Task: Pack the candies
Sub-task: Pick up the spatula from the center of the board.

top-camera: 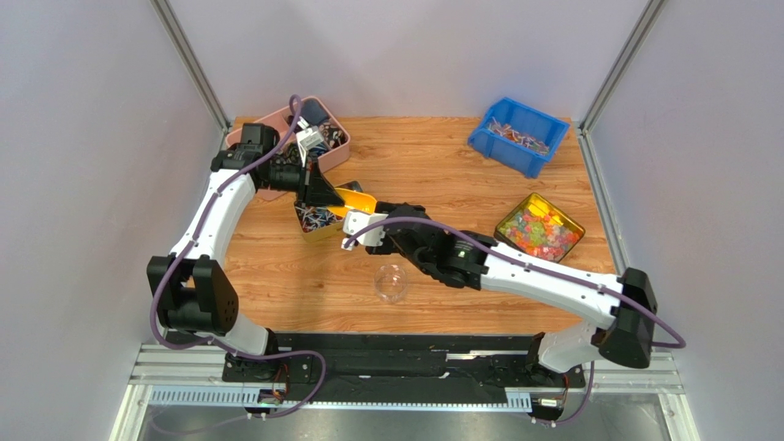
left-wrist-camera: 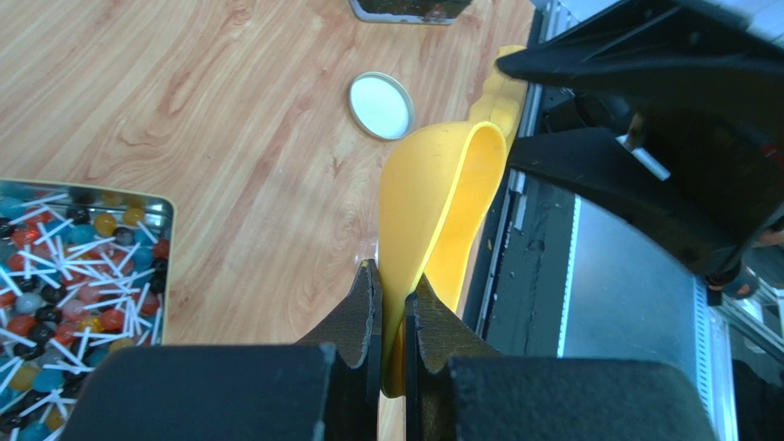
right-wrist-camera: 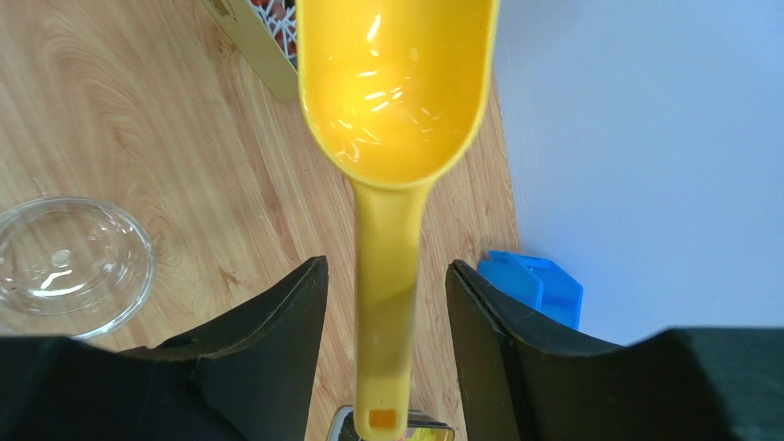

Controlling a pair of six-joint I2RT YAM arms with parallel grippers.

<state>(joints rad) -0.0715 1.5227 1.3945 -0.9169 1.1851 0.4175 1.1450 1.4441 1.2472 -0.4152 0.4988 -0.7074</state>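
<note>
Jaws of the left gripper [left-wrist-camera: 394,289] are clamped on the thin side wall of the yellow scoop [right-wrist-camera: 396,83], pinching the bowl's rim between them. Jaws of the right gripper [right-wrist-camera: 386,266] stand apart on either side of the scoop's handle with a gap showing on both sides, so only the left arm carries the tool.

The candies [left-wrist-camera: 64,294], small round sweets in red, blue, orange and dark colours with white sticks among them, lie in the open tin [left-wrist-camera: 92,188] on the table [left-wrist-camera: 230,110], just beside the left gripper. A clear glass jar [right-wrist-camera: 64,266] stands empty near the right gripper.

This looks like a handover of the scoop between the two arms. To do it well, the right arm should travel straight along the line of the handle, without brushing it. A pinch on a smooth curved wall lets the scoop swivel easily, and any knock could turn it. If the left arm is to scoop, it should keep the bowl's mouth level and dip into the tin shallowly. The empty jar seems the likely place for the candies to go.

No brand, label or writing can be read on the scoop, tin or jar.
</note>
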